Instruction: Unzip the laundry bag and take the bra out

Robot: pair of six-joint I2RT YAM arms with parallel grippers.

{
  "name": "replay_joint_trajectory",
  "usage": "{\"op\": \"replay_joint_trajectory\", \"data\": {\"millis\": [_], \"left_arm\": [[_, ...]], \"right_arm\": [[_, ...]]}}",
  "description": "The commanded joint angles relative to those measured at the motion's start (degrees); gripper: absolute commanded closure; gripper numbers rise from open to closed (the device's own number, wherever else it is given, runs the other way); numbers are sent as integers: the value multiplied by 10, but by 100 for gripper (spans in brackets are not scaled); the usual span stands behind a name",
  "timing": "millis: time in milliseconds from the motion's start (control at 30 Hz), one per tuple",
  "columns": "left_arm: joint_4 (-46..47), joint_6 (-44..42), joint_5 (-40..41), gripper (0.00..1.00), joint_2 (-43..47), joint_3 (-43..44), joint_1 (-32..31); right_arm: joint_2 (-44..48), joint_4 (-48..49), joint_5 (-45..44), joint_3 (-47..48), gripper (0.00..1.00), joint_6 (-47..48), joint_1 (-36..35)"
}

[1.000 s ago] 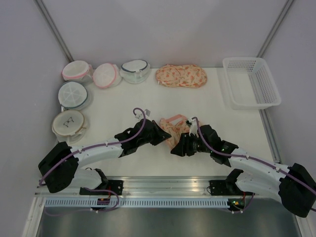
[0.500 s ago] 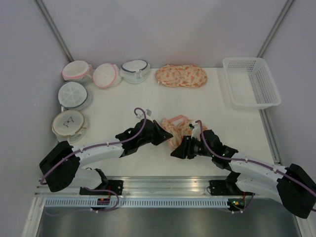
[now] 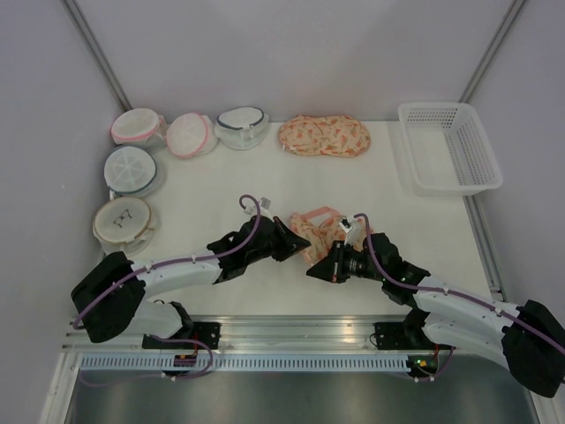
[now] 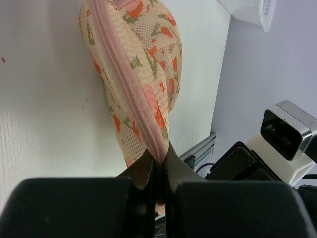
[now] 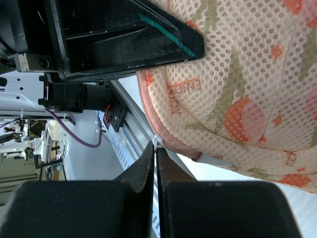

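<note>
The peach, orange-printed laundry bag (image 3: 314, 228) lies mid-table between both arms. My left gripper (image 3: 294, 250) is shut on the bag's pink zip trim (image 4: 130, 79) at its near-left end; in the left wrist view (image 4: 158, 157) the trim runs straight into the pinched jaws. My right gripper (image 3: 314, 270) is at the bag's near edge. In the right wrist view (image 5: 155, 148) it is shut on the small white zipper pull (image 5: 156, 143), under the mesh fabric (image 5: 237, 89). The bra is hidden; the zip looks closed along the stretch in view.
A twin peach printed bag (image 3: 323, 136) lies at the back centre. Several round domed mesh bags (image 3: 190, 134) line the back left and left side (image 3: 132, 168). A white basket (image 3: 450, 146) stands at the back right. The aluminium rail (image 3: 291, 331) runs along the near edge.
My right gripper has gone from open to shut, now pinching the white zipper pull, after sliding a little along the bag's near edge. The left gripper keeps its hold.
</note>
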State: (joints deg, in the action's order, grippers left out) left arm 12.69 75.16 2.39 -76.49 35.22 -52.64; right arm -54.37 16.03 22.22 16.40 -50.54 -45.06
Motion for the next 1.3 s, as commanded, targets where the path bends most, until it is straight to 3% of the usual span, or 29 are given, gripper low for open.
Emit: {"op": "replay_joint_trajectory", "data": {"millis": [0,200,300,333,367,467,633,800,867,967,1100,1267], "left_arm": [[24,13,-18,98,-11,-5,-8],[18,-12,-21,98,-17,1,-8],[-30,-55,-21,70,-23,26,-8],[-44,-74,-20,46,-25,30,-8],[-58,-80,-19,37,-24,30,-8],[-77,-91,-4,22,2,14,-9],[-159,-56,80,20,108,-48,-11],[-245,38,163,20,333,-158,-41],[-247,52,171,15,398,-182,-60],[-241,26,134,14,389,-184,-83],[-236,13,112,14,300,-156,-104],[-161,34,113,12,310,-203,-106]], "right_arm": [[29,0,-2,15,99,3,-3],[55,-43,-6,28,100,5,-3],[65,-46,-1,36,100,-2,-3],[66,-46,0,39,100,-3,-2],[73,-46,0,44,99,-7,-3],[81,-33,-5,47,100,-17,-3],[81,-36,-44,70,100,-25,-2],[60,-14,-96,81,99,-53,-2],[32,-5,-107,94,100,-61,-2],[-22,43,-79,109,99,-67,-3],[-63,64,-32,140,100,-54,-3],[-9,-48,-53,167,100,2,-4]]}}
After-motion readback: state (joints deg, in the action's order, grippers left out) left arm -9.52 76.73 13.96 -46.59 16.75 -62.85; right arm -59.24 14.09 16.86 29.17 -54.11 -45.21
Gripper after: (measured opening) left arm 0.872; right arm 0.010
